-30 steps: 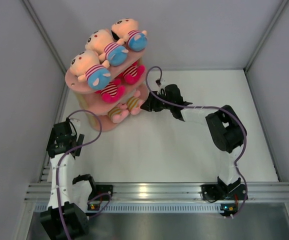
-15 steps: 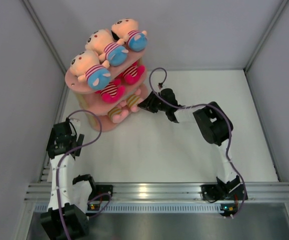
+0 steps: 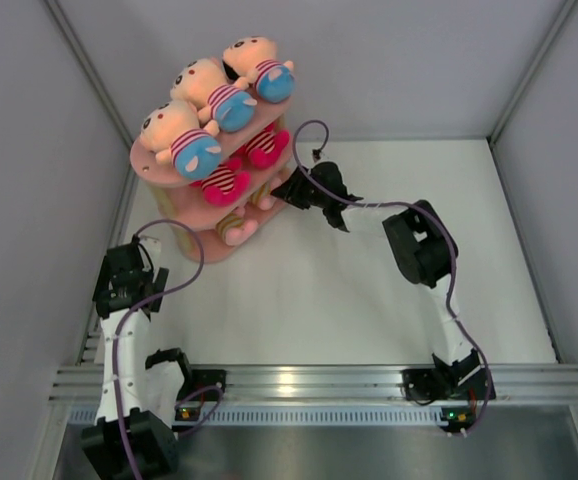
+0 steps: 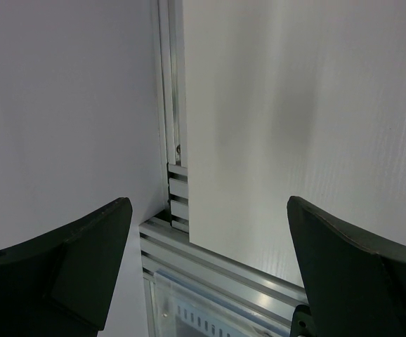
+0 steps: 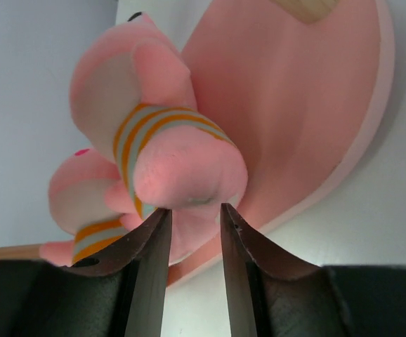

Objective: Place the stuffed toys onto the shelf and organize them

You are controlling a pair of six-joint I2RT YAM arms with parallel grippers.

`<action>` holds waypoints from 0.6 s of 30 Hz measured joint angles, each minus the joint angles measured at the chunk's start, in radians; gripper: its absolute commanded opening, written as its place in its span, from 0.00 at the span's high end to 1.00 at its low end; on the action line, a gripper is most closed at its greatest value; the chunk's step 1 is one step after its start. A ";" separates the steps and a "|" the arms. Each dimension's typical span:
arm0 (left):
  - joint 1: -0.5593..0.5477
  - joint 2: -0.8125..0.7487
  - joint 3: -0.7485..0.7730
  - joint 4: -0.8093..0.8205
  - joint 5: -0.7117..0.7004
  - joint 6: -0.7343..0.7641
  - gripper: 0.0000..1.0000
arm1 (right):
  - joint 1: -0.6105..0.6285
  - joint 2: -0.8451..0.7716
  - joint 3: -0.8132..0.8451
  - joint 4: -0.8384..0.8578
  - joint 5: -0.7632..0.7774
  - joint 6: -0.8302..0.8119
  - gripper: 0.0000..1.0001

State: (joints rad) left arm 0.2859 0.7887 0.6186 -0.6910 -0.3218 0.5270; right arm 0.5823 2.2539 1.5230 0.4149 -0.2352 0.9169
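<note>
Right wrist, pink toy [image 5: 168, 161] touching tips of slightly parted fingers [image 5: 147, 260], hold unclear

Bright, even light; soft shadows

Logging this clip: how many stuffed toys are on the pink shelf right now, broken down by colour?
Peach-headed toys with blue bottoms, top tier: 3
Magenta toys, middle tier: 2
Pink toys with yellow stripes, bottom tier: 2
Total: 7
</note>
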 measured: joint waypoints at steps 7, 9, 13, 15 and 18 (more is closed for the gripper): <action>0.000 -0.029 -0.008 -0.001 -0.006 0.007 0.02 | -0.001 -0.061 -0.088 -0.032 0.022 -0.062 0.41; 0.000 -0.032 -0.008 -0.002 -0.006 0.007 0.01 | -0.001 -0.111 -0.128 -0.049 0.025 -0.089 0.26; 0.000 -0.046 -0.008 -0.018 -0.011 0.007 0.01 | -0.001 -0.271 -0.218 -0.079 0.034 -0.147 0.01; 0.000 -0.056 -0.008 -0.029 -0.014 0.007 0.01 | -0.003 -0.397 -0.274 -0.111 0.053 -0.200 0.01; 0.000 -0.067 -0.008 -0.046 -0.022 0.006 0.01 | -0.012 -0.582 -0.346 -0.182 0.102 -0.274 0.01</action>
State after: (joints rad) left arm 0.2859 0.7216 0.6109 -0.7368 -0.3435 0.5327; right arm 0.5701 1.6718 1.1767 0.2333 -0.1329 0.6426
